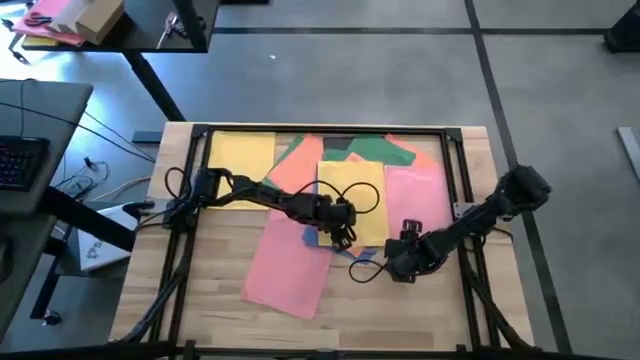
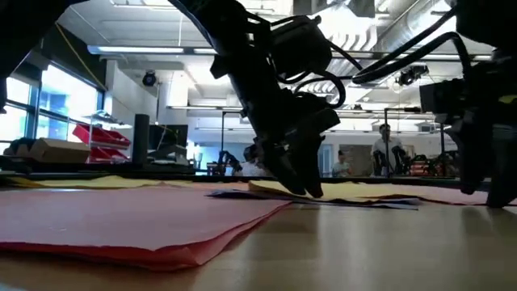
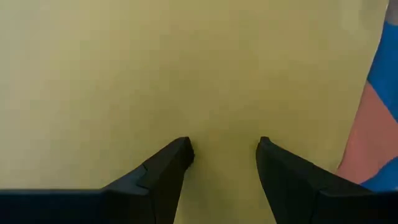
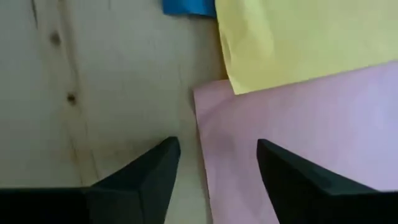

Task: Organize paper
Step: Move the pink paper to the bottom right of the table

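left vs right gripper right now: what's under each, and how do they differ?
The left gripper hangs over a yellow sheet mid-table; the right gripper straddles the edge of a pink sheet, half over bare table. The left sits nearer the table's middle, the right nearer the front. Both are open, fingers pointing down, holding nothing.

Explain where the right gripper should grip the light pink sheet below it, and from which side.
Probably the light pink sheet's bare corner edge, approached from the wood side. The sheet lies flat, the yellow sheet overlaps its far edge, and the open right gripper already straddles the edge beside the wood.
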